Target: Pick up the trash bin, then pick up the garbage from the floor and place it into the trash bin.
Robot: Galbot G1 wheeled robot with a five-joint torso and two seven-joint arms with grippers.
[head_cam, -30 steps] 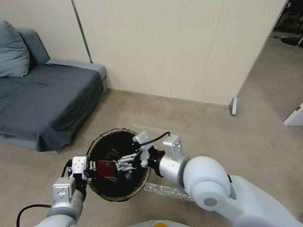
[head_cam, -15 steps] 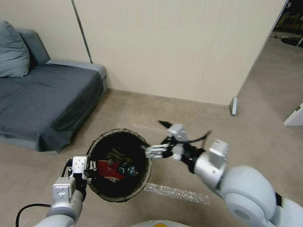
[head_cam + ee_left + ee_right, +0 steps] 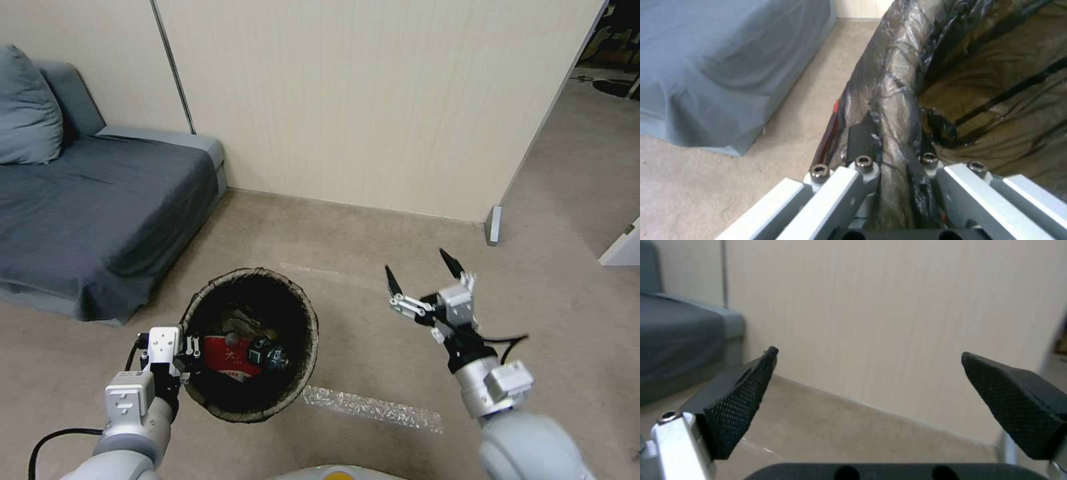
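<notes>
Holding the trash bin (image 3: 250, 347) by its near-left rim, the left claw (image 3: 190, 353) is clamped on the edge, one finger outside the wall and one inside, w/ the dark bag liner (image 3: 893, 110) pinched between them. In the left wrist view the crinkled liner runs straight up between the two finger bases, and the brownish inside of the bin opens on one side of it.

Inside the bin lies some garbage: a red-and-white snack packet (image 3: 227, 355), a small dark bottle (image 3: 267, 353) resting on the packet, and crumpled brown paper (image 3: 243, 319) behind them, toward the far wall of the bin. Other pieces down there are too dark to tell.

The right claw (image 3: 423, 267) is well apart from the bin, to the right of it and above the beige floor (image 3: 373, 233). Its two black fingers are spread wide, pointing up and away, and nothing is between them. The right wrist view shows both textured fingertips (image 3: 740, 396) against the pale wall panel (image 3: 889, 323), w/ empty space in the gap.

A strip of shiny silver tape (image 3: 370, 405) lies on the floor just right of the bin's near side. The grey sofa (image 3: 93, 207) stands left of the bin, w/ a cushion (image 3: 27, 107) on its far end.
</notes>
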